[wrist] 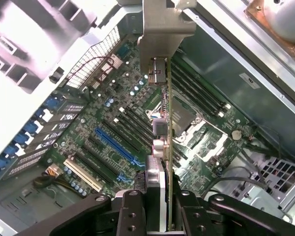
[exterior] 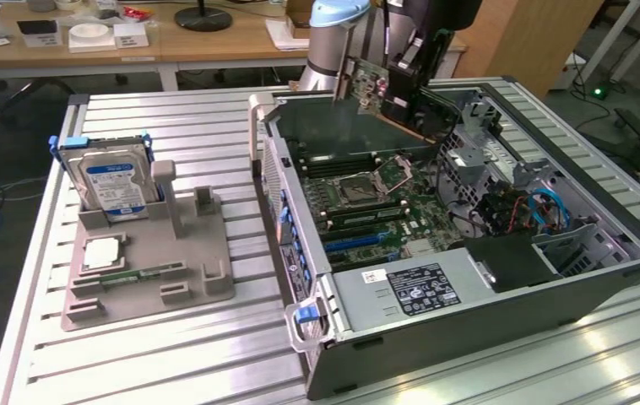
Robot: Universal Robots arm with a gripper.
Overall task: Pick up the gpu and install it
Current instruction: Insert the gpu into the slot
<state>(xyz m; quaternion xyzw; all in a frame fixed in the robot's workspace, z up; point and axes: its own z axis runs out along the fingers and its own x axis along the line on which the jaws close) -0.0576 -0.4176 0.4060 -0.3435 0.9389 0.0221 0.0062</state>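
The gpu (exterior: 371, 87) hangs in the air over the back of the open computer case (exterior: 590, 287), its silvery bracket (exterior: 349, 80) toward the exterior view's left. My gripper (exterior: 408, 74) is shut on the card from above. In the wrist view the gpu (wrist: 168, 147) appears edge-on between my two black fingers (wrist: 130, 211), with its bracket (wrist: 160, 29) at the far end. It is held above the motherboard (wrist: 103, 113), clear of the blue expansion slot (wrist: 117, 146) and the long black slots beside it.
A grey holder (exterior: 145, 287) on the slatted table at the exterior view's left carries an upright hard drive (exterior: 115, 184), a processor chip (exterior: 104, 253) and a green memory stick (exterior: 142, 273). Inside the case are the power supply (exterior: 416, 288), the processor socket (exterior: 367, 181) and blue cables (exterior: 545, 211).
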